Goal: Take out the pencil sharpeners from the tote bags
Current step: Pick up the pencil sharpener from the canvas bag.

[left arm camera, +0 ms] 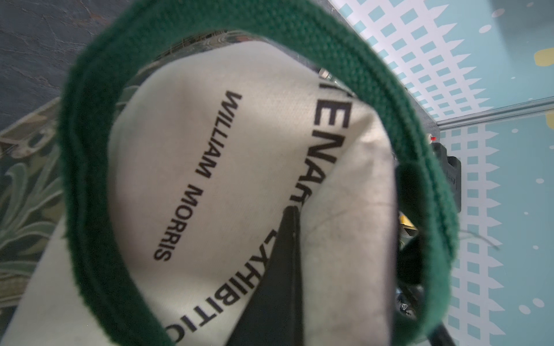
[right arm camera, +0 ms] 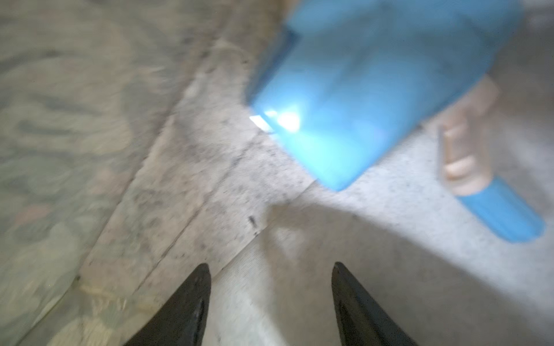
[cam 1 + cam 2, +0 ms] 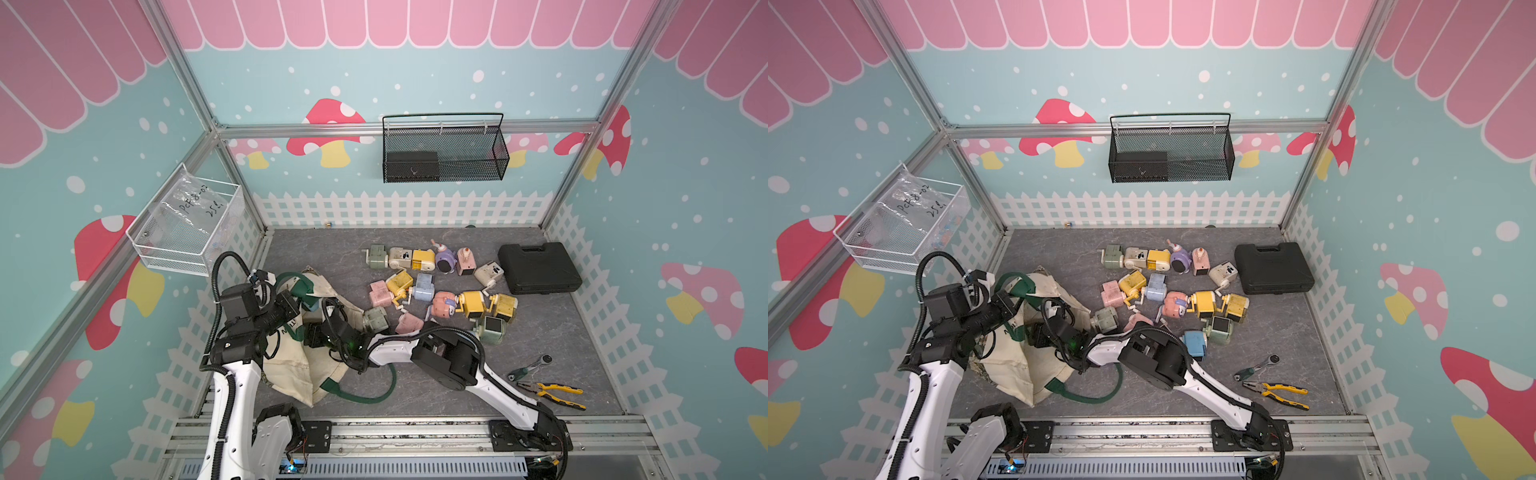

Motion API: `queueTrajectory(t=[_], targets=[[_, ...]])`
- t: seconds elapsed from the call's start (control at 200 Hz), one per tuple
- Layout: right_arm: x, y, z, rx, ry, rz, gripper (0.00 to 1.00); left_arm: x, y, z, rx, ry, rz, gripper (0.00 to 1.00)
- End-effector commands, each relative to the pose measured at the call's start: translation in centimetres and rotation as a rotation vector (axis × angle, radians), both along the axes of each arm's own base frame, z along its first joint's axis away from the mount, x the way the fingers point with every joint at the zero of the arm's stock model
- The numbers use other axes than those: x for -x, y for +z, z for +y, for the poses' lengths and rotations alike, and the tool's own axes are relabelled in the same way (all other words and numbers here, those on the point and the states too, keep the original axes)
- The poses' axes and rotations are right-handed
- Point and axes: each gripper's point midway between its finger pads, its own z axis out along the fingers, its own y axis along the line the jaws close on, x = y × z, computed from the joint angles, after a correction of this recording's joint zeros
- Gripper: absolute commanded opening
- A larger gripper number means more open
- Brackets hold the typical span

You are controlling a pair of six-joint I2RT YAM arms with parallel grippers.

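Note:
The cream tote bag (image 3: 299, 370) (image 3: 1017, 370) lies slumped at the front left of the mat, its mouth held up. My left gripper (image 3: 308, 302) (image 1: 291, 215) is shut on the bag's cloth near its dark green handle (image 1: 99, 209). My right gripper (image 2: 269, 265) is inside the bag and open, with nothing between its fingers. A blurred blue pencil sharpener (image 2: 374, 90) lies on the bag's lining just ahead of it. In both top views the right wrist (image 3: 332, 332) (image 3: 1054, 332) reaches into the mouth, fingertips hidden. Several pastel pencil sharpeners (image 3: 440, 291) (image 3: 1175, 291) lie on the mat.
A black plastic case (image 3: 538, 268) sits at the right rear of the mat. Yellow-handled pliers (image 3: 552, 392) and a ratchet wrench (image 3: 532, 365) lie front right. A black mesh basket (image 3: 444, 153) hangs on the back wall, a white wire basket (image 3: 183, 224) on the left.

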Motion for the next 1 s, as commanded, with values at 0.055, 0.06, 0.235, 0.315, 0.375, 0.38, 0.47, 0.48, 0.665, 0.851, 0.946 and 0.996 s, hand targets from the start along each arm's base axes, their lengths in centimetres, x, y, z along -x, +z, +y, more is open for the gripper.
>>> queueTrajectory(t=[0.055, 0.06, 0.235, 0.315, 0.375, 0.38, 0.47, 0.48, 0.665, 0.851, 0.946, 0.996], targets=[[-2.2, -1.2, 0.0, -0.104, -0.062, 0.127, 0.68, 0.6, -0.6, -0.8, 0.038, -0.025, 0.026, 0.00], [-2.2, -1.3, 0.0, -0.105, -0.065, 0.130, 0.68, 0.6, -0.6, -0.8, 0.038, -0.025, 0.027, 0.00], [-3.7, -2.5, -0.4, -0.172, -0.109, 0.245, 0.73, 0.6, -0.8, -1.0, 0.033, -0.033, 0.027, 0.00], [-4.4, -2.8, -0.5, -0.194, -0.124, 0.268, 0.74, 0.7, -0.9, -1.0, 0.030, -0.033, 0.028, 0.00], [-5.1, -2.7, -0.6, -0.190, -0.131, 0.250, 0.75, 0.7, -1.0, -1.0, 0.027, -0.034, 0.029, 0.00], [-5.2, -2.7, -0.6, -0.188, -0.132, 0.249, 0.75, 0.7, -1.0, -1.0, 0.027, -0.033, 0.028, 0.00], [-5.9, -3.1, -0.8, -0.184, -0.144, 0.246, 0.77, 0.6, -1.1, -1.0, 0.028, -0.036, 0.026, 0.00], [-6.0, -3.2, -0.9, -0.184, -0.147, 0.248, 0.77, 0.6, -1.1, -1.1, 0.028, -0.038, 0.026, 0.00], [-7.3, -4.6, -1.5, -0.229, -0.162, 0.282, 0.78, 0.9, -0.4, -2.4, 0.040, -0.103, -0.010, 0.00], [-8.4, -5.1, -2.4, -0.242, -0.181, 0.296, 0.79, 1.6, 1.7, -4.5, 0.061, -0.208, -0.106, 0.00], [-9.0, -5.5, -2.7, -0.254, -0.187, 0.316, 0.79, 2.4, 2.7, -5.6, 0.048, -0.246, -0.160, 0.00], [-9.3, -5.7, -2.9, -0.254, -0.192, 0.322, 0.78, 2.8, 3.5, -6.2, 0.049, -0.276, -0.190, 0.00]])
